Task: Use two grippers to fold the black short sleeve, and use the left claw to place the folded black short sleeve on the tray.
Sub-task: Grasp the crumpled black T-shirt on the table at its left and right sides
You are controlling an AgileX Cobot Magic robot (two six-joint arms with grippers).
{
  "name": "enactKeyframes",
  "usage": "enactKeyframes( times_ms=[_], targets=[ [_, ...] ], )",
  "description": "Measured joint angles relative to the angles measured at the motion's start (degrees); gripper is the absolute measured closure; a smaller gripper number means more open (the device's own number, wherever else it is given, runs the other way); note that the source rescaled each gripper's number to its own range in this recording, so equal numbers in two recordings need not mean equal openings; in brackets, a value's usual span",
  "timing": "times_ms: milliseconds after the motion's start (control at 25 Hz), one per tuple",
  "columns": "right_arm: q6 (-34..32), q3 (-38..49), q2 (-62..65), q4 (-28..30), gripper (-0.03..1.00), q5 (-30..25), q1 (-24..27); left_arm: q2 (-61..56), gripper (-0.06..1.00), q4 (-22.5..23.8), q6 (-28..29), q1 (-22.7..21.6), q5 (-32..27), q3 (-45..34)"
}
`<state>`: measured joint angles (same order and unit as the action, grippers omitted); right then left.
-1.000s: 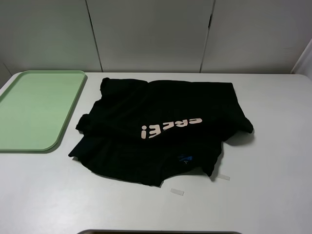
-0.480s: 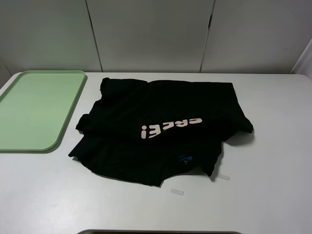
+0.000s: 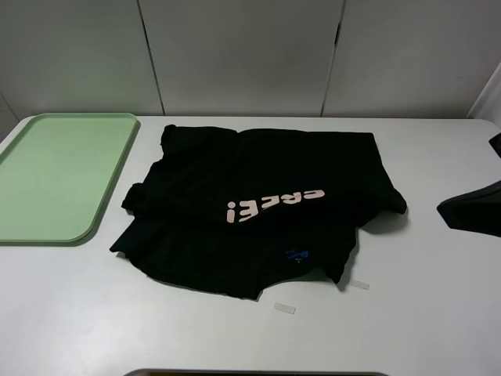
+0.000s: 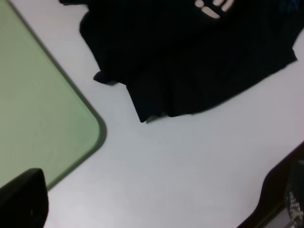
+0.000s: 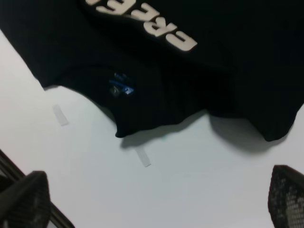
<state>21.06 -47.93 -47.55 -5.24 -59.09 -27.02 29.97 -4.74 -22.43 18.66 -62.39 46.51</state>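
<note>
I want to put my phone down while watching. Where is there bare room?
The pale green tray on the left holds nothing. Bare table runs along the near edge below the black shirt, apart from two small tape strips, and between shirt and tray. The middle is crowded with the shirt; the right gripper hangs by the right edge.

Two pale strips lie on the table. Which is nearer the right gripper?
The strip beside the black short sleeve's corner; the other strip lies farther from the right gripper.
</note>
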Motion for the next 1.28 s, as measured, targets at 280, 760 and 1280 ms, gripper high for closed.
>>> enactKeyframes(
  times_ms=[280, 760, 1280],
  targets=[
    [1.80, -1.44, -7.80, 4.09, -0.03, 1.72, 0.00, 13.32, -0.06, 6.64, -1.47, 5.80, 0.01, 2.60],
    [1.48, -1.44, -26.97, 16.41, -0.03, 9.56, 0.05, 30.15, -0.06, 9.77, -1.79, 6.81, 11.78, 2.60],
    [-4.13, -1.49, -40.12, 29.88, -0.03, 18.31, 0.05, 43.54, -0.06, 15.32, -1.93, 6.81, 19.13, 2.79]
  ],
)
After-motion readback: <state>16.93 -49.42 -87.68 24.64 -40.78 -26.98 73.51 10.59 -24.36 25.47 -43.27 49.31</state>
